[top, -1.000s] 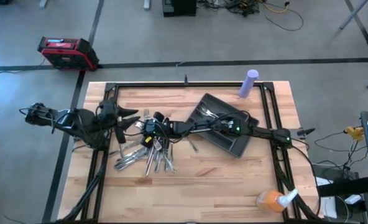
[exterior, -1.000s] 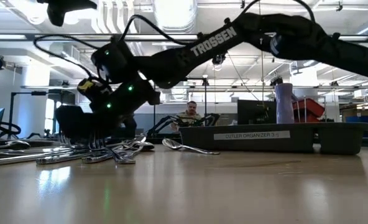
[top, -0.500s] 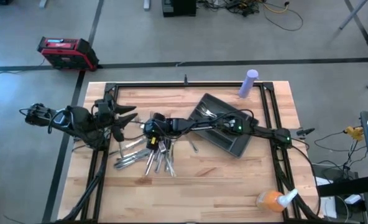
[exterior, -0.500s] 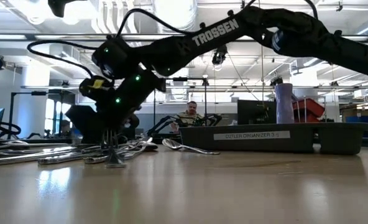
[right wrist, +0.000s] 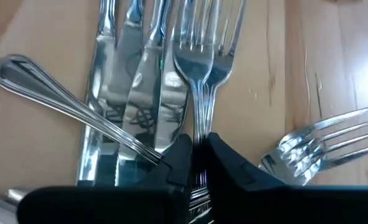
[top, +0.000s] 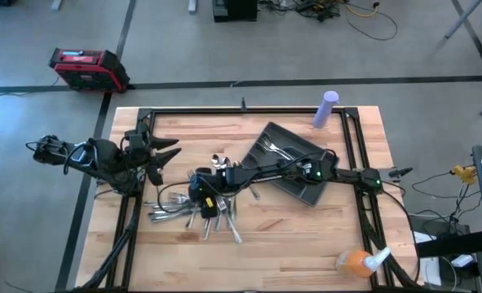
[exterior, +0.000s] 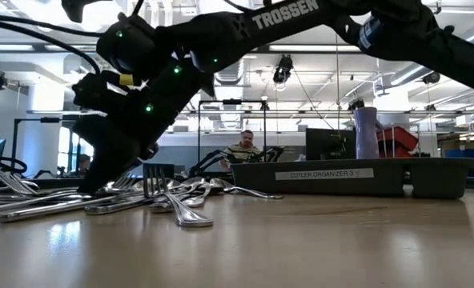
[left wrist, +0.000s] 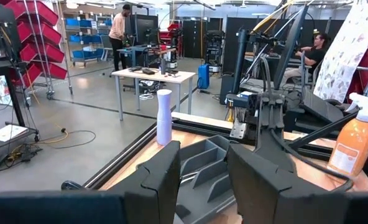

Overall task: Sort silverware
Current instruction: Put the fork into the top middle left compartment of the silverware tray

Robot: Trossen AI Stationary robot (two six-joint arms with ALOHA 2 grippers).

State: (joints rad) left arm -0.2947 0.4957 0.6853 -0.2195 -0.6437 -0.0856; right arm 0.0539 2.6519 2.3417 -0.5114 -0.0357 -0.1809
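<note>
The right gripper (right wrist: 197, 163) is down in the pile of silverware (top: 194, 213) on the left-centre part of the wooden table (top: 306, 236). Its two dark fingers (right wrist: 178, 158) are nearly closed, with the handle of a fork (right wrist: 199, 68) clamped between them. In the right wrist view the fork's tines point away from the gripper and lie over other flatware. Beside the gripped fork lie several knife blades (right wrist: 137, 81) side by side, and a slim rounded handle (right wrist: 59, 102) crosses them at an angle. A second fork (right wrist: 333, 140) lies apart on the bare wood, with its tines pointing away from the gripper.

In the high view the right gripper (top: 202, 198) sits over the pile, with the right arm (top: 306, 169) reaching across the table from the right side. The arm passes over the dark grey cutlery organizer tray (top: 283, 146), which holds a few silver pieces.

In the low view the pile (exterior: 101, 200) lies spread flat on the table, with one fork (exterior: 169, 196) nearest the camera.

The left gripper (top: 161, 153) is above the table's left edge, clear of the pile. Its fingers (left wrist: 159, 180) are spread apart and hold nothing.

A purple bottle (top: 326, 108) stands at the far edge of the table. An orange spray bottle (top: 357, 261) stands near the right front corner.
</note>
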